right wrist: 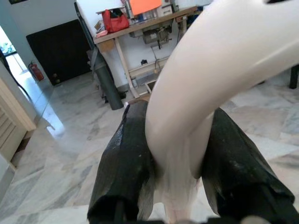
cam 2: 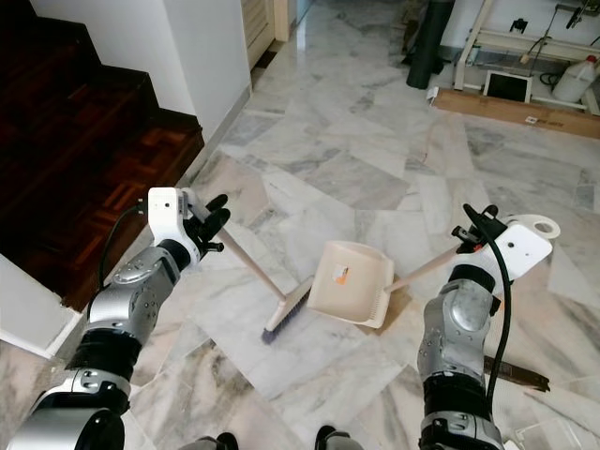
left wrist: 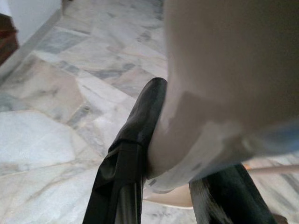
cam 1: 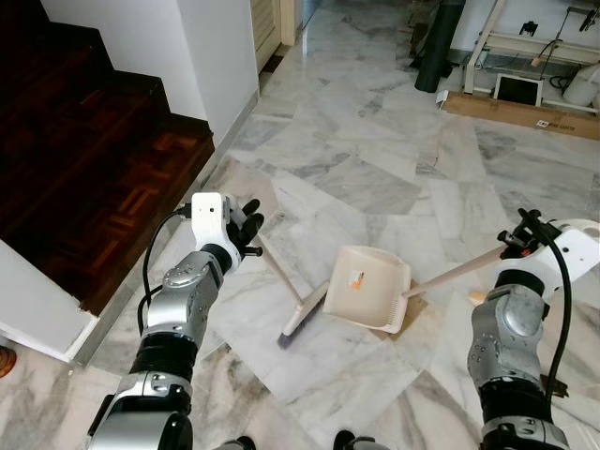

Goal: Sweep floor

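Left eye view: the left pincer (cam 1: 246,228) grips the broom (cam 1: 286,292), its bristles on the marble floor (cam 1: 375,169) just beside the cream dustpan (cam 1: 367,287).

Right eye view: the right pincer (cam 2: 472,228) holds the dustpan's long handle.

Wrist views: each pincer's fingers (right wrist: 128,168) clamp a pale handle.

Grey-veined marble floor (cam 1: 375,122), dark wooden stairs (cam 1: 84,141), white wall (cam 1: 202,56)

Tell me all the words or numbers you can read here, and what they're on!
None can be read.
Dustpan: a small orange sticker, its print too small to read.
Cardboard strip by the far wall: a small dark label, too blurred to read.
Orange sheet on the workbench: no letters can be made out.
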### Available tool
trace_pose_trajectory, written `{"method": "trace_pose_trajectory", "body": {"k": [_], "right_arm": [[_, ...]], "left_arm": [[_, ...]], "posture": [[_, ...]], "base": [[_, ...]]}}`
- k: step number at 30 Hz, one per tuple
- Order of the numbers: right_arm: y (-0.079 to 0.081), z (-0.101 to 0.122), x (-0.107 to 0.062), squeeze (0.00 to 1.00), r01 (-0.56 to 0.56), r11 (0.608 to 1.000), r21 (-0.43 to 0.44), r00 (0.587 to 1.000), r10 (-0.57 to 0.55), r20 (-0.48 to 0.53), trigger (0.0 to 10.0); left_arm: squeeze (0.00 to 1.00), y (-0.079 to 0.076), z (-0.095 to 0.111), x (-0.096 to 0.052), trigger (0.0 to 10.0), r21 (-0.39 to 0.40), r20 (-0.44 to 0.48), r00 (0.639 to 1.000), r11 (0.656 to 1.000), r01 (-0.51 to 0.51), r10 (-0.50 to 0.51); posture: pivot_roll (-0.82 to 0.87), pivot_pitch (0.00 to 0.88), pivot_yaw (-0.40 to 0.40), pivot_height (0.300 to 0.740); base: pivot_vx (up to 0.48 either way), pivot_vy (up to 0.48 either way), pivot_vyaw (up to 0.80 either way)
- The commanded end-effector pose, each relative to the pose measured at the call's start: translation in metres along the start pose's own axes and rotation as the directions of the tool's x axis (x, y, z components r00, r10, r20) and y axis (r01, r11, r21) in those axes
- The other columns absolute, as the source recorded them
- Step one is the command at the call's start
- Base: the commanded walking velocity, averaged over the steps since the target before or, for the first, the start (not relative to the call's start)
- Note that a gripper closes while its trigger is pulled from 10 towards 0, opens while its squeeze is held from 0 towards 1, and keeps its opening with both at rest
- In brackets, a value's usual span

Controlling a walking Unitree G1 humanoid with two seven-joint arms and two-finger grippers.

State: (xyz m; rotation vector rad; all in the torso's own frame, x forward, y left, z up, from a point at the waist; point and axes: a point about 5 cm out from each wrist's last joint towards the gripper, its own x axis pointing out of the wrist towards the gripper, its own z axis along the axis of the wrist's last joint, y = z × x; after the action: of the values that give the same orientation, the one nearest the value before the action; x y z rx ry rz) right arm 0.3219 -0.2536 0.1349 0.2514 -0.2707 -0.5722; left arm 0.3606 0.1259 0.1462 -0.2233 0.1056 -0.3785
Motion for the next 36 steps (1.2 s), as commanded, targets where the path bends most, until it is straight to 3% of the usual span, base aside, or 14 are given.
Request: {"method": "trace_pose_trajectory", "body": {"k": [1,8,12,21,30,34,36], "right_arm": [[0.018,-0.006,-0.005,0.00,-0.031,0.997,0.075,0.998,0.035,-0.046,10.0],[0.019,-0.007,-0.005,0.00,-0.034,0.997,0.076,0.998,0.038,-0.049,10.0],[0.019,-0.007,-0.005,0.00,-0.034,0.997,0.076,0.998,0.038,-0.048,10.0],[0.019,-0.007,-0.005,0.00,-0.034,0.997,0.076,0.998,0.038,-0.048,10.0],[0.020,-0.007,-0.005,0.00,-0.034,0.997,0.075,0.998,0.038,-0.049,10.0],[0.020,-0.008,-0.005,0.00,-0.035,0.997,0.075,0.998,0.039,-0.050,10.0],[0.020,-0.007,-0.005,0.00,-0.036,0.996,0.076,0.998,0.040,-0.047,10.0]], "left_arm": [[0.00,-0.047,0.014,0.007,10.0,-0.142,0.129,0.942,0.934,0.327,-0.310],[0.00,-0.061,0.010,0.000,10.0,-0.136,0.099,0.897,0.887,0.441,-0.431],[0.00,-0.071,0.008,-0.007,10.0,-0.134,0.074,0.846,0.836,0.533,-0.528],[0.00,-0.079,0.011,-0.015,10.0,-0.148,0.084,0.792,0.778,0.610,-0.605],[0.00,-0.083,0.015,-0.021,10.0,-0.163,0.103,0.762,0.745,0.647,-0.639],[0.00,-0.079,0.016,-0.019,10.0,-0.140,0.102,0.783,0.771,0.622,-0.613],[0.00,-0.072,0.018,-0.016,10.0,-0.110,0.100,0.821,0.813,0.571,-0.563]], "posture": [[-0.04,0.146,0.007,0.740],[-0.04,0.147,0.006,0.740],[-0.04,0.146,0.005,0.740],[-0.04,0.145,0.005,0.740],[-0.04,0.143,0.006,0.740],[-0.04,0.142,0.006,0.740],[-0.04,0.141,0.007,0.740]], "base": [[0.000,0.000,0.00],[0.000,0.000,0.00],[0.000,0.000,0.00],[0.000,0.000,0.00],[0.000,0.000,0.00],[0.000,0.000,0.00],[0.000,0.000,0.00]]}}
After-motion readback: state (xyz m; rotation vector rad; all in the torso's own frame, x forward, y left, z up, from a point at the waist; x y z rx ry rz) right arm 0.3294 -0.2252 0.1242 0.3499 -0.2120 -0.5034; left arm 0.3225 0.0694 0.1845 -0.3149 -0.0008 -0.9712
